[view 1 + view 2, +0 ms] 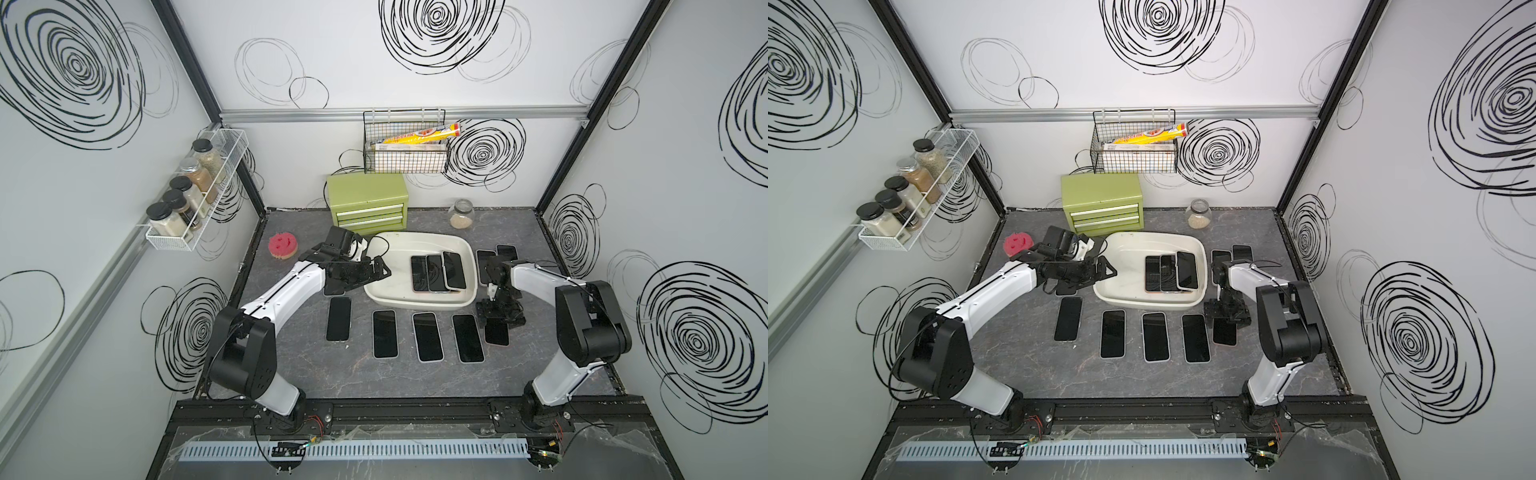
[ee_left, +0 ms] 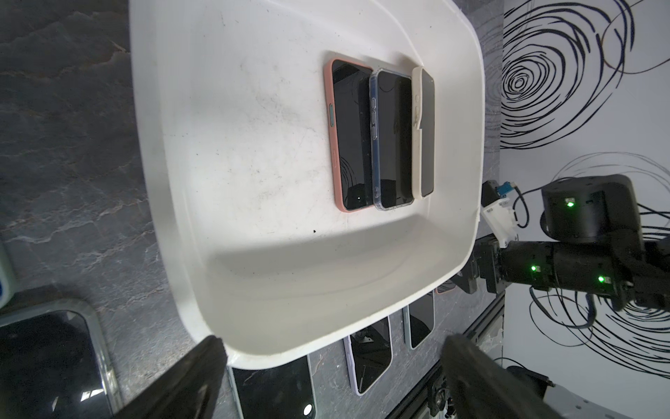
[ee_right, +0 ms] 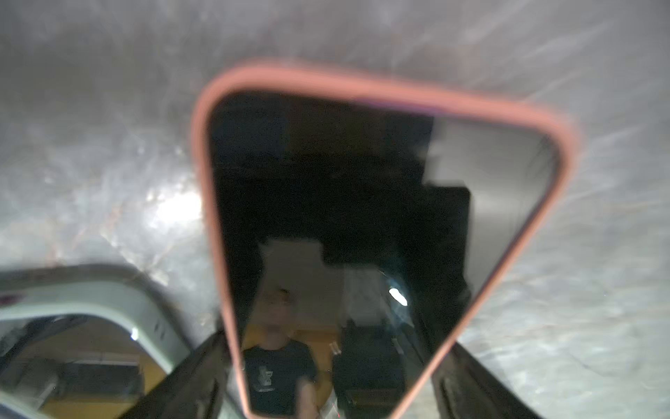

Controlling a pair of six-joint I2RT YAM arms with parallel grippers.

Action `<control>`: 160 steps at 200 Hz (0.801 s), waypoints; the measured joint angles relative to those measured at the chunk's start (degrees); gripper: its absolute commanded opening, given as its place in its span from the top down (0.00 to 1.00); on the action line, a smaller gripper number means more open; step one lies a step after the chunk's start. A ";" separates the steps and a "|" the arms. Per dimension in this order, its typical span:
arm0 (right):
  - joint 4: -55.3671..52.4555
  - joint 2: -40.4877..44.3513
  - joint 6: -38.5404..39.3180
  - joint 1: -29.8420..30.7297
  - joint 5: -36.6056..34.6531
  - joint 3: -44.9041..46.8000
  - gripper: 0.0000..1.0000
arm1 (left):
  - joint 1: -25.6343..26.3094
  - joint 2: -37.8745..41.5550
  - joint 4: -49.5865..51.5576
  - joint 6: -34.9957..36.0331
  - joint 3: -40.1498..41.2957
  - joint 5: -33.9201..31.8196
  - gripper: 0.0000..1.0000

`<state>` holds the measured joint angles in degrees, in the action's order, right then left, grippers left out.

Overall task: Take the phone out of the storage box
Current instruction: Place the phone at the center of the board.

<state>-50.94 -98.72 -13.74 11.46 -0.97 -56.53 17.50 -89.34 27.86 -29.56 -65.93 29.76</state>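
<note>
The left tool [image 2: 333, 339] hangs wide open at the storage box's [image 1: 415, 245] left rim. Three phones [image 1: 436, 272] lie inside, toward its right wall. Off the box's near-right corner, the right tool [image 3: 335, 342] straddles a pink-cased phone [image 3: 362, 181] flat on the counter [image 1: 353, 374] — its jaws are opening, not gripping it.

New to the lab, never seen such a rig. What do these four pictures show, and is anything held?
Two robot arms with two-finger grippers. Two pictures look down from overhead, nearly alike; the other two come from a camera on each wrist. On the table: a white tub holding three phones, more phones laid out around it, a green chest, a sponge, a jar. The left gripper hangs open and empty at the tub's rim. The right gripper straddles a pink-cased phone on the table; it is opening, not gripping it.
</note>
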 measured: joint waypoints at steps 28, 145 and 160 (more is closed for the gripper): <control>-1.51 -0.37 -0.42 0.74 -1.57 -2.21 0.04 | 0.00 -0.02 0.37 -0.02 0.00 -0.13 0.01; -10.40 3.17 -1.29 0.35 3.34 -34.10 0.00 | 13.75 -14.21 2.84 0.81 -26.64 -6.38 0.01; -8.20 3.06 -2.16 1.84 7.04 -35.12 0.00 | 13.33 -14.73 3.80 -0.26 -25.83 -7.50 0.01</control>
<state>-59.13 -95.66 -15.90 13.30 6.07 -91.66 30.83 -104.07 31.66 -29.82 -91.77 22.26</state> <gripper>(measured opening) 0.997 0.991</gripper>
